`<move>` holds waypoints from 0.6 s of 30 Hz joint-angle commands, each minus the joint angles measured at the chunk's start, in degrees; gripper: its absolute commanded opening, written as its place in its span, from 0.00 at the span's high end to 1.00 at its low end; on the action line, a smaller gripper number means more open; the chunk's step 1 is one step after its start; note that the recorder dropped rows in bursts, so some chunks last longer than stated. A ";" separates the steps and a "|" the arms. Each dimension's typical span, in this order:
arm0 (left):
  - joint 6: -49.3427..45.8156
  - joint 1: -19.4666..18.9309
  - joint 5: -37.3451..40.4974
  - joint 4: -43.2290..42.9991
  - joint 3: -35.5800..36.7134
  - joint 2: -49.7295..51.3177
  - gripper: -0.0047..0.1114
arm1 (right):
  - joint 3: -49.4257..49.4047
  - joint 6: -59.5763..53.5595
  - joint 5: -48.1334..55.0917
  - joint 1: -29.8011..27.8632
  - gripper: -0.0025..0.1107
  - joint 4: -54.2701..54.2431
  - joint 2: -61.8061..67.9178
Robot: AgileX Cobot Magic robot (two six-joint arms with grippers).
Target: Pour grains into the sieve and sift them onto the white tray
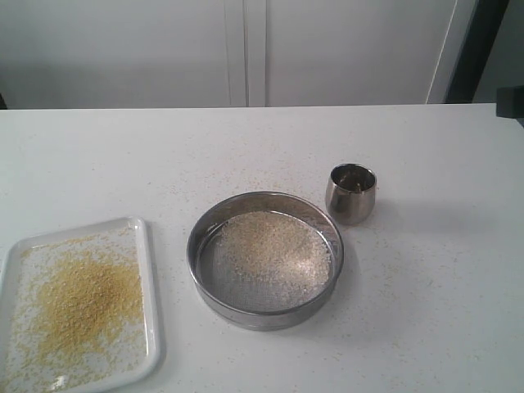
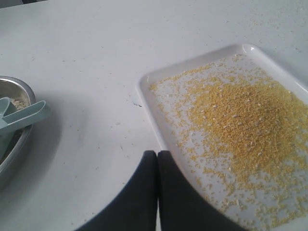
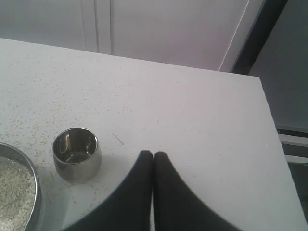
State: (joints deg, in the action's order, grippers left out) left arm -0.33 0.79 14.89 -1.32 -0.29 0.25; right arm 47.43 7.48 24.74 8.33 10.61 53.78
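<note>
The white tray [image 1: 149,278] lies at the front left of the table with a golden heap of grains [image 1: 86,303] on it. The sieve [image 1: 193,254] stands in the middle and holds a pale layer of coarse bits [image 1: 274,250] on its mesh. Only a dark part of my right gripper shows at the right edge of the exterior view. In the left wrist view my left gripper [image 2: 157,153] is shut and empty, hanging over the edge of the tray [image 2: 192,62] beside the grains [image 2: 245,120]. My right gripper [image 3: 153,154] is shut and empty above bare table, with the sieve's rim [image 3: 34,180] off to one side.
A small rounded steel cup [image 1: 351,194] stands upright just right of the sieve, also near my right gripper as the cup [image 3: 77,154]. A metal bowl [image 2: 19,139] with a pale green scoop [image 2: 24,118] sits by the tray. Stray grains dot the table.
</note>
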 commanded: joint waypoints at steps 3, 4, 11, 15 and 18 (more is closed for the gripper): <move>-0.15 -0.19 -0.21 0.39 0.29 -0.25 0.96 | -0.25 0.33 -0.55 -0.45 0.98 0.21 -0.30; -0.15 -0.19 -0.21 0.39 0.29 -0.25 0.96 | -0.25 0.33 -0.55 -0.45 0.98 0.21 -0.30; -0.15 -0.19 -0.21 0.39 0.29 -0.25 0.96 | -0.25 0.33 1.49 -0.45 0.98 0.21 -5.48; -0.15 -0.19 -0.21 0.39 0.29 -0.25 0.96 | -1.07 0.33 2.93 -0.45 0.98 0.21 -8.54; -0.15 -0.19 -0.21 0.39 0.29 -0.25 0.96 | -2.66 0.33 2.50 -0.45 0.98 0.21 -10.69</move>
State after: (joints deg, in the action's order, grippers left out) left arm -0.33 0.79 14.79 -1.32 -0.29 0.25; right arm 46.15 7.48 27.44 8.33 10.51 45.02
